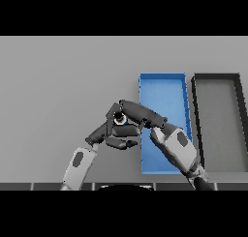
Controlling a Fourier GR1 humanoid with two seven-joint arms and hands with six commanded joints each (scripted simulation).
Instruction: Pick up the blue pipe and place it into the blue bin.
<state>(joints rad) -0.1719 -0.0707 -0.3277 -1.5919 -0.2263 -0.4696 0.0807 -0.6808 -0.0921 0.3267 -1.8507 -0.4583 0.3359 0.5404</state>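
Note:
Only a small part of the blue pipe point(123, 119) shows, a blue patch with a pale ring end, just left of the blue bin point(162, 82). My right hand point(141, 113) reaches left from the lower right across the bin's left wall. Its fingers curl over the pipe and hold it off the table. My left hand point(116, 133) comes in from the lower left and sits directly under and against the right hand. Its fingers are relaxed and point right toward the bin. The hands hide most of the pipe.
A dark grey bin point(218, 79) stands just right of the blue one, its long side parallel to it. Both bins run from mid-table toward the near edge. Grey table top point(63, 86) spreads to the left and far side.

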